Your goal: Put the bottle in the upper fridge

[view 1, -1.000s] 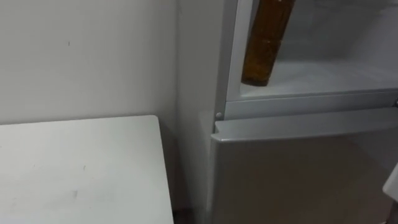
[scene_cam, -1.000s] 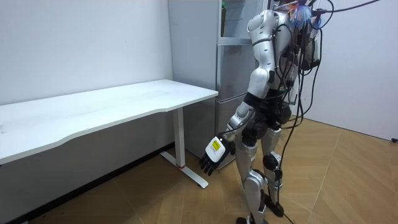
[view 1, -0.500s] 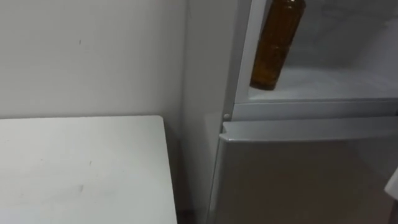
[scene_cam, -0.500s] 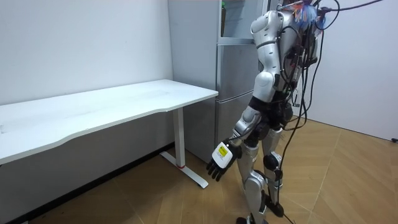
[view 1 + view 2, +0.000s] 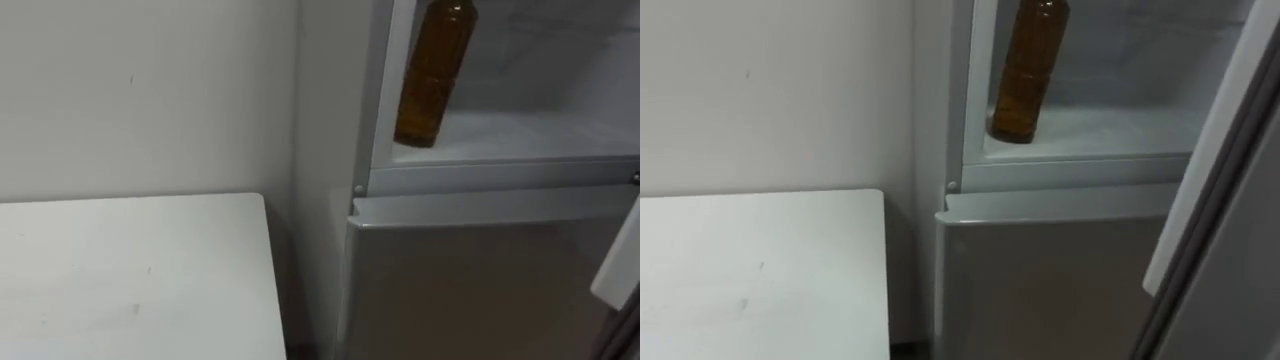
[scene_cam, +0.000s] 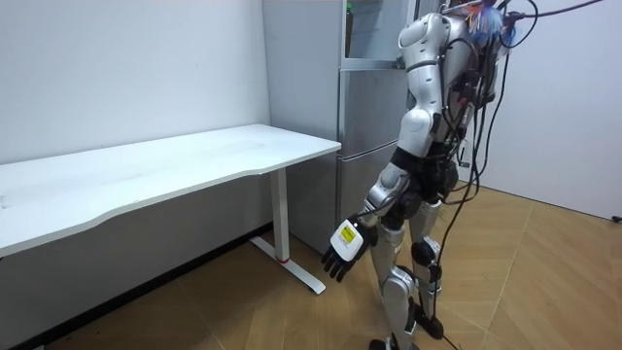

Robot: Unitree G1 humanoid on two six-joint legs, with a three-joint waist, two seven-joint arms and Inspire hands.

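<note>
Amber bottle [image 5: 432, 75], judged stiff and slick, best gripped mid-body, is seen tilted at fridge shelf [image 5: 520, 132]; left robot hand [image 6: 342, 251] seen slack-fingered.

So there's a brown bottle [image 5: 1028, 70] standing on the white shelf [image 5: 1110, 130] of the open upper fridge compartment, right by its left wall and leaning a bit. The open door's edge [image 5: 1210, 150] cuts across on the right. The lower fridge door [image 5: 1040, 290] is closed, and a white desk [image 5: 750, 280] sits just left of the fridge.
</note>
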